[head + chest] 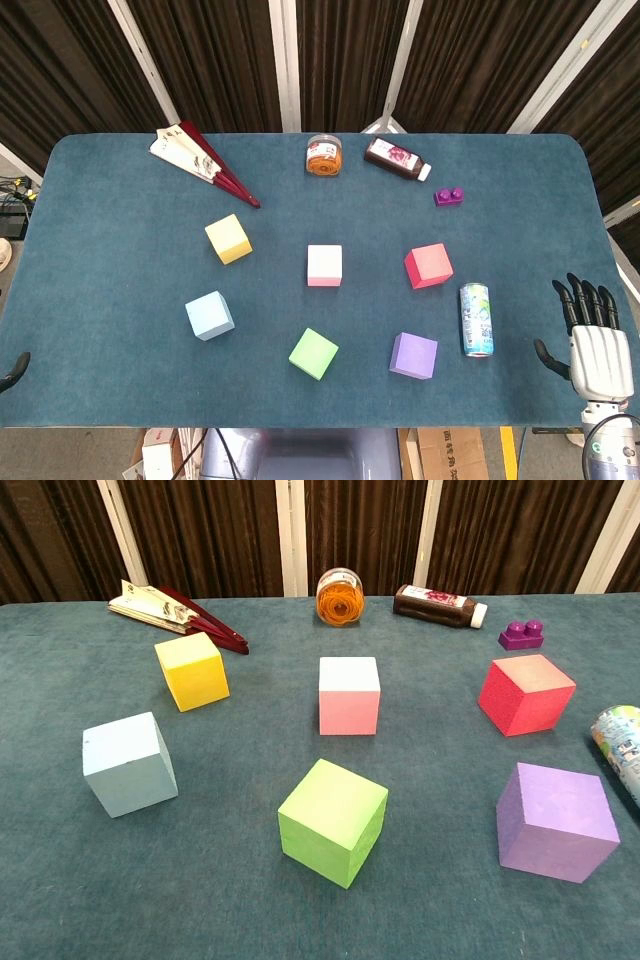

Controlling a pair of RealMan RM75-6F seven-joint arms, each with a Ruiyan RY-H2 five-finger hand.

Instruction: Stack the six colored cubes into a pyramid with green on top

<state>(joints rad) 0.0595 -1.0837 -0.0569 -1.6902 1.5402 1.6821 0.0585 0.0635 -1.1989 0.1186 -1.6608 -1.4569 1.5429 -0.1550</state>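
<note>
Six cubes lie apart on the blue table [110, 250]. Yellow [229, 239] is at the back left, pink [324, 265] in the middle and red [428, 266] to the right. In the front row sit light blue [209, 316], green [313, 353] and purple [413, 355]. My right hand [595, 335] hovers at the table's front right edge with fingers straight and apart, holding nothing, right of the can. Only a dark fingertip of my left hand [12, 371] shows at the left edge. The chest view shows the cubes, green [333, 821] nearest, but no hand.
A drink can [476, 319] lies between the purple cube and my right hand. Along the back are a folded fan [200, 163], an orange jar [323, 155], a dark bottle [396, 159] and a small purple toy brick [449, 196].
</note>
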